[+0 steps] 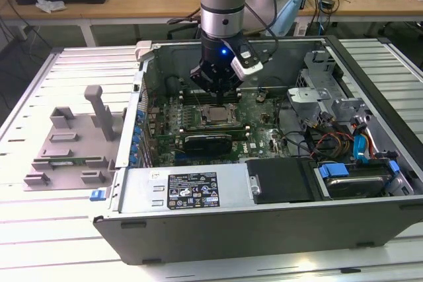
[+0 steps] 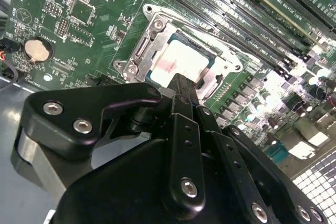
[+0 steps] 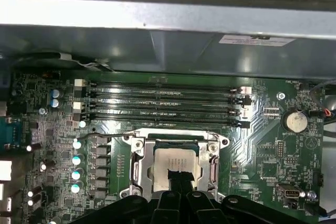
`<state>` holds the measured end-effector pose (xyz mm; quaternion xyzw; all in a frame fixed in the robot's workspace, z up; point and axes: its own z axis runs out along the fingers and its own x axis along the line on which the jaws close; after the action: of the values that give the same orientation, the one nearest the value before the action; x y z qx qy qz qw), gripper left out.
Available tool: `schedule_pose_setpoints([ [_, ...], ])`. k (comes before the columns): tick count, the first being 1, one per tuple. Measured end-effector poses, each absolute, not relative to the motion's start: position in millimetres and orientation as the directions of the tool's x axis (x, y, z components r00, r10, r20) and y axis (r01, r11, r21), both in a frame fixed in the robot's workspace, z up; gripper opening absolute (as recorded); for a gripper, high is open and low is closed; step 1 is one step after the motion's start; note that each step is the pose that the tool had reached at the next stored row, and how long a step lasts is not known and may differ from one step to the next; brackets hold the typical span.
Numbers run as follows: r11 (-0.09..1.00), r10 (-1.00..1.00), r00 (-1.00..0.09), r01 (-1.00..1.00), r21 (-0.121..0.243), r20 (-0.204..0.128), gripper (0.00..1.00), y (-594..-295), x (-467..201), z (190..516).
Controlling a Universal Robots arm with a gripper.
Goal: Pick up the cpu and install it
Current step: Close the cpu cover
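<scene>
You have the cpu [image 2: 181,61] lying flat in the socket [image 2: 137,51] on the motherboard [image 3: 262,145], pale metal top facing up, inside the open computer case [image 1: 264,229]. It sits level within the metal frame, so by the look of it the placing is done. The grey tray [image 1: 66,140] stands well apart, outside the case on the exterior view's left.

Your gripper [image 2: 184,85] hangs just above the chip's edge. In both wrist views the jaws look drawn close together with nothing between them, and their tip is narrower than the chip. Whether the tip touches the metal top, you cannot tell.

Judge the chip as light, thin and stiff. Its smooth lid is likely slippery, and the contacts beneath it and in the socket are probably delicate, so any sideways drag or hard push could do harm. The sensible hold is on two opposite side edges, kept level, never on the underside.

The chip is square, so it has no real long axis. Its edges run parallel to the socket frame, and one pair runs parallel to the memory slots [image 3: 163,103], which lie on the socket's far side in the exterior view.
</scene>
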<state>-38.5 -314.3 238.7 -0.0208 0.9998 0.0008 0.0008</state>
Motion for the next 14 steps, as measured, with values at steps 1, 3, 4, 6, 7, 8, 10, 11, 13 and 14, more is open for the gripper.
schedule_pose_setpoints([
  [1, 0.999, -0.041, -0.999, -0.041, 0.001, -0.002, 0.11, -314.3, -38.5, 238.7],
  [3, 0.999, -0.041, -0.999, -0.041, 0.002, -0.002, 0.11, -314.2, -38.4, 238.3],
  [4, 0.999, -0.041, -0.999, -0.041, 0.002, -0.002, 0.11, -314.3, -38.5, 237.1],
  [6, 0.999, -0.041, -0.999, -0.041, 0.001, -0.002, 0.11, -314.4, -38.5, 232.7],
  [7, 0.999, -0.041, -0.999, -0.041, 0.001, -0.002, 0.11, -314.7, -38.6, 230.7],
  [8, 0.999, -0.041, -0.999, -0.041, 0.002, -0.002, 0.11, -315.2, -38.6, 228.2],
  [10, 0.999, -0.041, -0.999, -0.041, 0.001, -0.002, 0.11, -315.8, -39.5, 226.4],
  [11, 0.999, -0.042, -0.999, -0.042, 0.001, -0.002, 0.11, -315.8, -40.4, 226.0],
  [13, 0.999, -0.041, -0.999, -0.041, 0.001, -0.002, 0.11, -315.8, -42.9, 225.4],
  [14, 0.999, -0.041, -0.999, -0.041, 0.001, -0.002, 0.11, -315.8, -44.4, 225.0],
])
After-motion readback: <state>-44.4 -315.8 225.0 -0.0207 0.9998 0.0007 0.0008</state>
